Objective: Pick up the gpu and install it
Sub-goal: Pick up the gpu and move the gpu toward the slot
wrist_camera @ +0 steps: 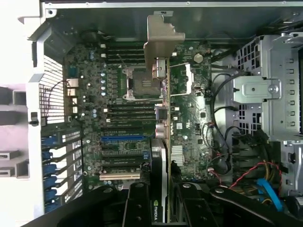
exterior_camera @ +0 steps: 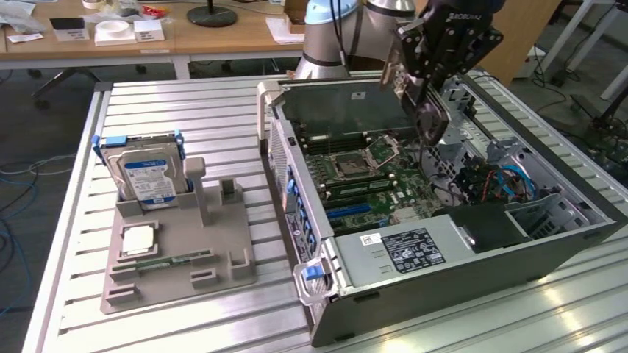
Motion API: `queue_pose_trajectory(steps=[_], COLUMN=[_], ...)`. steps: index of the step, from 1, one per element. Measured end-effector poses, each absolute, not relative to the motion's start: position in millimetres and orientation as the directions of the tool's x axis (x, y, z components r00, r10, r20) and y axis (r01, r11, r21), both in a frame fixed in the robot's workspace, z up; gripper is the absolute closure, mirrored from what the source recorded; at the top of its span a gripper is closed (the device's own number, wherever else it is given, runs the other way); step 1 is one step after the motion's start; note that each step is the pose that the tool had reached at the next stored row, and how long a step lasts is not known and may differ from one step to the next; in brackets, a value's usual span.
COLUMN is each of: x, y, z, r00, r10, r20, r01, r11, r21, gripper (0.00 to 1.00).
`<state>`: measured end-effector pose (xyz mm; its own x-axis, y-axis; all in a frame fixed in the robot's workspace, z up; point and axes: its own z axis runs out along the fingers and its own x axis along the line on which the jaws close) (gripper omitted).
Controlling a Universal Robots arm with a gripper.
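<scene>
Where the slatted worktop [exterior_camera: 176, 323] comes nearest, a grey holder [exterior_camera: 182, 265] lies on the exterior view's left. A slim green memory stick [exterior_camera: 167, 260] lies flat in its near part. A silver hard drive [exterior_camera: 147, 176] with a blue-and-white label stands upright at its far end.

To the exterior view's right of the holder sits an open computer case [exterior_camera: 442, 294]. A labelled power supply [exterior_camera: 407, 250] fills the case's near end, and the green motherboard [exterior_camera: 363, 176] lies beyond it.

Farther back, the gpu [exterior_camera: 430, 121] hangs on edge over the case, above the motherboard and towards its far end. The hand [exterior_camera: 432, 73] is closed on the card, one finger pressed to each face.

In the wrist view the gpu [wrist_camera: 160, 170] runs as a thin edge between the black fingers [wrist_camera: 137, 203]. Its silver bracket [wrist_camera: 162, 38] is at the end away from the hand [wrist_camera: 163, 203]. The motherboard [wrist_camera: 118, 118] spreads below it.

Behind the case rises the robot arm [exterior_camera: 329, 37].
</scene>
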<state>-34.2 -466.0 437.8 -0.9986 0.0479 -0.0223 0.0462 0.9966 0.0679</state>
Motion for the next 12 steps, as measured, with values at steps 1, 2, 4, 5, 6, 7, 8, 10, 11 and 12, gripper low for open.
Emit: queue_pose_trajectory(steps=[1, 2, 4, 5, 6, 7, 8, 10, 11, 12], x=[-31, -28, -20, -16, -13, -9, -5, 3, 7, 11], y=[-466, -466, -466, -466, -466, -465, -465, -465, -465, -465], z=[438, 438, 438, 438, 438, 438, 438, 438, 438, 438], r00=[-0.999, -0.999, -0.999, -0.999, -0.999, -0.999, -0.999, -0.999, -0.999, -0.999], r10=[0.048, 0.048, 0.048, 0.048, 0.048, 0.048, 0.048, 0.048, 0.048, 0.048], r20=[-0.022, -0.022, -0.022, -0.022, -0.022, -0.022, -0.022, -0.022, -0.022, -0.022], r01=[0.046, 0.046, 0.046, 0.046, 0.046, 0.046, 0.046, 0.046, 0.046, 0.046], r11=[0.997, 0.997, 0.997, 0.997, 0.997, 0.997, 0.997, 0.997, 0.997, 0.997], r21=[0.068, 0.068, 0.068, 0.068, 0.068, 0.068, 0.068, 0.068, 0.068, 0.068], gripper=[0.73, 0.73, 0.73, 0.73, 0.73, 0.73, 0.73, 0.73, 0.73, 0.73])
